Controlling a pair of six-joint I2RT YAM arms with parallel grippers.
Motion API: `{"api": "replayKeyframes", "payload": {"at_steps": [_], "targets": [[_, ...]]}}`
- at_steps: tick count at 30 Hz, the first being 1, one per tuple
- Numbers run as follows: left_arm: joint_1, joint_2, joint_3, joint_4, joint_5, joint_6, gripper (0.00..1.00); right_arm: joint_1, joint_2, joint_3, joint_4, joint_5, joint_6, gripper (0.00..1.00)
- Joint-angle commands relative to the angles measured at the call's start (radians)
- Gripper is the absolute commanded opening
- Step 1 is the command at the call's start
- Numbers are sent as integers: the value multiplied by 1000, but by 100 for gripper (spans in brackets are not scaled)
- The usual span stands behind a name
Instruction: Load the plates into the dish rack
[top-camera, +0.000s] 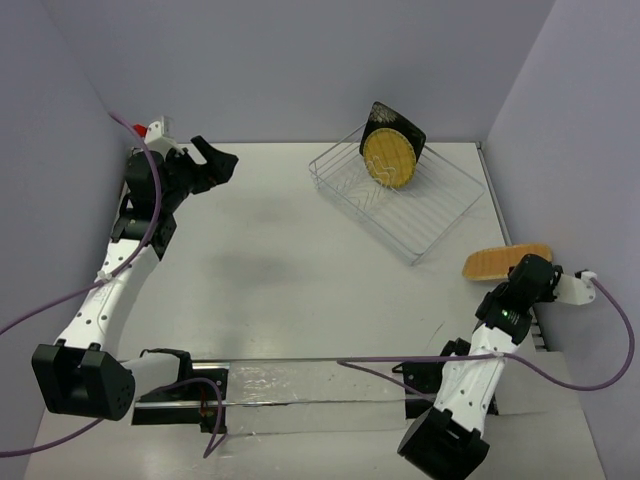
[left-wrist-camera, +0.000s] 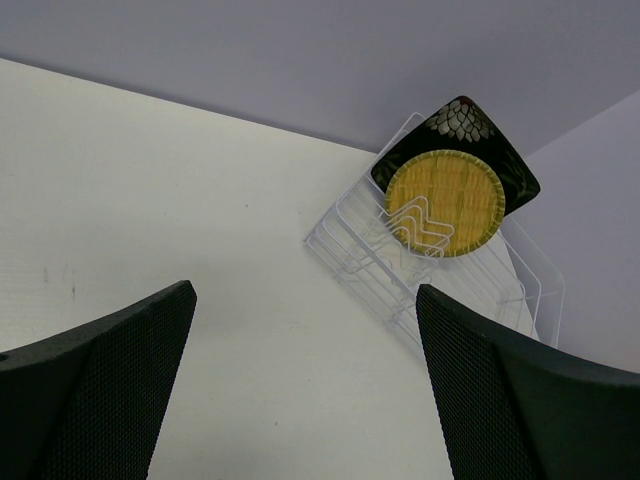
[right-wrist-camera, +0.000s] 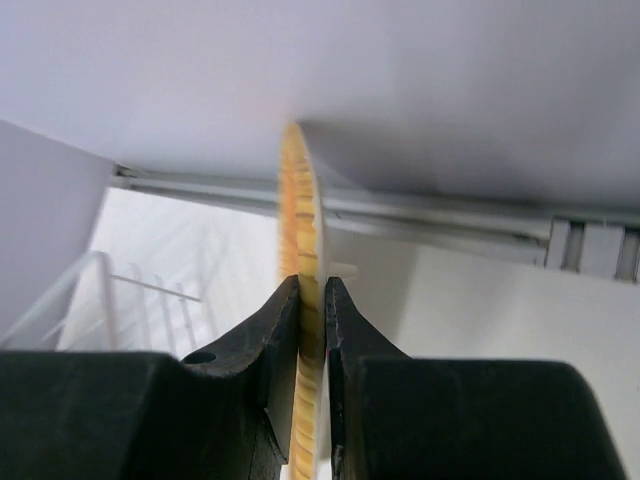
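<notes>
- Nearest, the right fingers (right-wrist-camera: 280, 330) were clamped on the rim of the wooden plate (right-wrist-camera: 298, 200), near the dish rack (top-camera: 430, 215) but apart from it; the plate looked stiff, light and ridged, but a thin rim pinch might slip
- The left fingers (left-wrist-camera: 110, 390) stood wide apart over the worktop (top-camera: 280, 250), holding nothing
- Farther off, the rack held the yellow plate (top-camera: 388, 160) upright among its prongs; the black plate (top-camera: 395, 122) leaned behind it

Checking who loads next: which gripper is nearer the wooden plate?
Right. The right gripper grips the wooden plate by its rim; the left gripper hovers open across the table.
</notes>
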Motion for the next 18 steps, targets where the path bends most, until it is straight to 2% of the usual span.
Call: {"api": "replayKeyframes", "payload": {"at_steps": [1, 7, 10, 12, 15, 18], "targets": [[7, 9, 23, 39, 28, 6, 99, 1, -84, 154, 32, -18, -147, 0], [7, -3, 19, 39, 10, 13, 99, 1, -47, 308, 24, -146, -213, 0], [7, -12, 7, 62, -5, 13, 99, 1, -4, 366, 15, -265, -261, 0], [7, -15, 4, 78, -3, 11, 99, 6, 35, 417, 33, -409, -308, 0], [7, -8, 11, 76, 6, 9, 99, 30, 55, 465, 84, -506, -361, 0], [7, -1, 12, 80, 6, 9, 99, 51, 109, 596, 136, -679, -485, 0]]}}
